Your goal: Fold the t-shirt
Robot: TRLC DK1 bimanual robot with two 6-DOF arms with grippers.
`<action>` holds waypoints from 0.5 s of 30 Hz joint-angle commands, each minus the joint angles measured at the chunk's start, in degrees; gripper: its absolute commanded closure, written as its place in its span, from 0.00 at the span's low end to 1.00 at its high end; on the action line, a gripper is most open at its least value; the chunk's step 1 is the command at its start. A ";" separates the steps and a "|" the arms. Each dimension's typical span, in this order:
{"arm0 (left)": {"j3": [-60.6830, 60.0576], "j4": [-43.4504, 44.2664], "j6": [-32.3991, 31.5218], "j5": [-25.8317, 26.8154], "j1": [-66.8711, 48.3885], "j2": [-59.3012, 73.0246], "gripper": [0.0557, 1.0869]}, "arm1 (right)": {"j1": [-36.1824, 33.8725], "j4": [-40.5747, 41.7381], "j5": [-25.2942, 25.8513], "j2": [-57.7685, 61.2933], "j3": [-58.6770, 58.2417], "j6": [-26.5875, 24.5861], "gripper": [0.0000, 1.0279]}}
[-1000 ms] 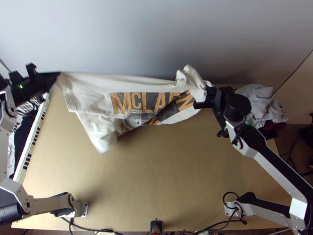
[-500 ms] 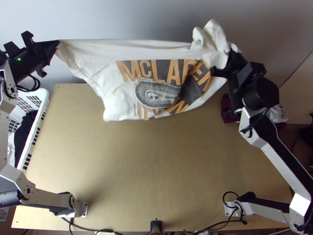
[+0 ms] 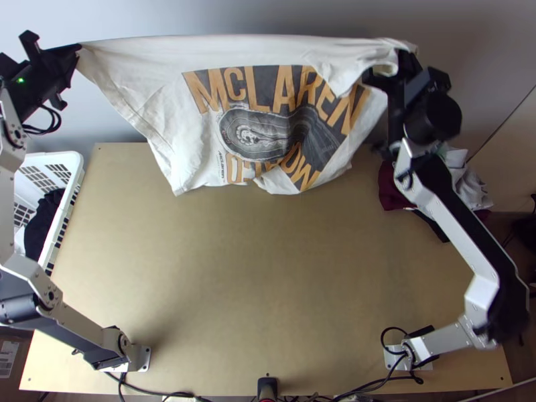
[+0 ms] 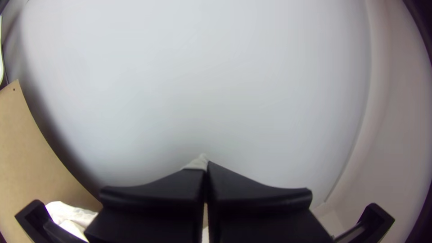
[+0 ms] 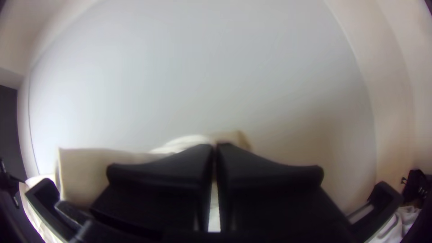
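White printed T-shirt [image 3: 157, 97] hoisted higher, top edge pulled straighter between grippers. Left gripper [image 4: 206, 165] pinching one end; right gripper [image 5: 215, 146], blurred, seemingly clamped on opposite end. Shirt hanging below both, looks readier for spreading.

A plain, pale grey wall [image 3: 147, 13] rises behind the far edge of a light wooden table [image 3: 268, 281]. The wall is brightest towards the top view's upper left and falls into brownish-grey shade towards the right, where a thin dark line slants between it and a tan surface [image 3: 512, 164]. Dark brown floor [image 3: 500, 226] shows beside the table's right side. A soft sheen lies across the middle of the tabletop.
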 commanded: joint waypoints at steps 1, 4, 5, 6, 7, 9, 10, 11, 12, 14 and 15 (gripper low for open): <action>4.49 1.70 -1.42 -2.18 -0.47 5.27 0.97 | -1.73 0.84 0.50 13.09 17.45 -0.96 0.97; 6.77 1.17 -1.50 -2.45 -0.11 5.89 0.97 | -1.73 0.75 0.59 14.23 21.67 -1.40 0.97; 7.12 1.26 -1.50 -2.45 0.15 5.71 0.97 | -1.65 0.75 0.85 13.88 22.03 -1.31 0.97; 7.48 1.35 -1.59 -2.45 0.41 5.36 0.97 | -1.56 0.75 1.20 12.91 21.50 -1.31 0.97; 7.65 1.35 -1.59 -2.45 0.77 4.92 0.97 | -1.38 0.75 1.29 11.24 19.74 -1.23 0.97; 7.30 0.99 -1.50 -2.18 1.91 3.60 0.97 | -0.68 0.84 1.29 6.41 14.11 -0.87 0.97; 7.04 0.64 -1.50 -1.39 2.26 2.90 0.97 | -0.33 0.84 1.29 3.68 10.51 -0.87 0.97; 6.51 0.12 -1.50 0.19 3.05 2.02 0.97 | 0.11 0.84 1.29 0.69 6.73 -0.79 0.97; 5.63 -0.15 -1.50 2.12 3.84 0.97 0.97 | 0.64 0.84 1.29 -2.38 2.95 -0.79 0.97; 3.17 -1.29 -0.89 6.16 5.07 -1.41 0.97 | 1.87 0.84 1.29 -8.45 -4.78 -0.79 0.97; 1.68 -2.96 0.78 8.27 5.60 -2.73 0.97 | 2.40 0.75 1.29 -11.61 -8.74 -0.87 0.97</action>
